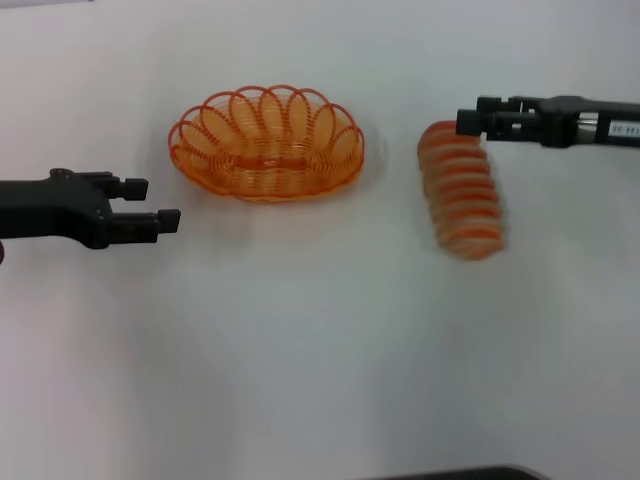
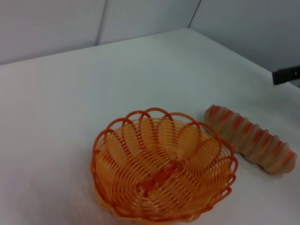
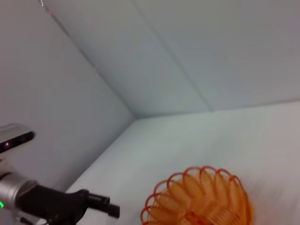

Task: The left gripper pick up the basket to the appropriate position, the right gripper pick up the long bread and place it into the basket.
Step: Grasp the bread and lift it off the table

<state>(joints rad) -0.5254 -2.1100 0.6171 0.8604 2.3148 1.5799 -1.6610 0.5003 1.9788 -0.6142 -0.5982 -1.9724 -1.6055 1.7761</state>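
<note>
The orange wire basket (image 1: 265, 145) stands empty on the white table, left of centre at the back. It also shows in the left wrist view (image 2: 161, 171) and the right wrist view (image 3: 201, 199). My left gripper (image 1: 162, 202) is open and empty, just left of the basket and a little nearer, not touching it. It also shows in the right wrist view (image 3: 112, 208). The long bread (image 1: 465, 190) lies on the table to the right of the basket, as the left wrist view (image 2: 251, 138) also shows. My right gripper (image 1: 468, 113) is open above the bread's far end.
The white table (image 1: 320, 350) spreads wide in front of the basket and the bread. Grey walls close it off at the back (image 2: 140, 18). A dark edge (image 1: 460, 473) shows at the bottom of the head view.
</note>
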